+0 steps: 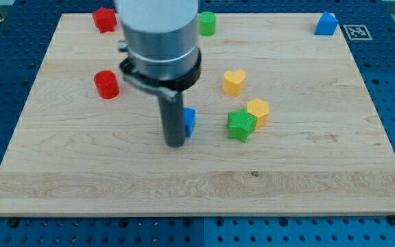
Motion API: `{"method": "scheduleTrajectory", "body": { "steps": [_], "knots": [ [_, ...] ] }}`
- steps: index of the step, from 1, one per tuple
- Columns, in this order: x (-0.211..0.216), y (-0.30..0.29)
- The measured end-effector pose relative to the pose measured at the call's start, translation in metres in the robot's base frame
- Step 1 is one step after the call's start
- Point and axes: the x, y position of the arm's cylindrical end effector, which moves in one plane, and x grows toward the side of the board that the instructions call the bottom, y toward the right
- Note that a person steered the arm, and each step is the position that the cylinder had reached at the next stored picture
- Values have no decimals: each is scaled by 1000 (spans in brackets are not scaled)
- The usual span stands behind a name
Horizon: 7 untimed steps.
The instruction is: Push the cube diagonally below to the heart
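A wooden tabletop (pixel 307 171) seen from above. My tip (pixel 175 143) is moving near the centre, touching the blue cube (pixel 189 121), which sits at its 1 o'clock, mostly hidden behind the rod. The yellow heart (pixel 234 81) lies at 1 o'clock from the cube, well apart. A green star (pixel 241 125) sits at the cube's 3 o'clock. The arm carries no claw.

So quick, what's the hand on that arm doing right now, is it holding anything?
No hand: my tip holds nothing; it is moving against the blue cube, on its left in the view.
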Motion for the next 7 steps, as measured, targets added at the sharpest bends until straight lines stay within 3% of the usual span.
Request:
{"method": "scheduleTrajectory", "body": {
  "steps": [2, 4, 5, 6, 7],
  "knots": [
    [-34, 44],
    [-38, -70],
    [-69, -136],
    [-107, -171],
    [-107, -180]
  ]
}}
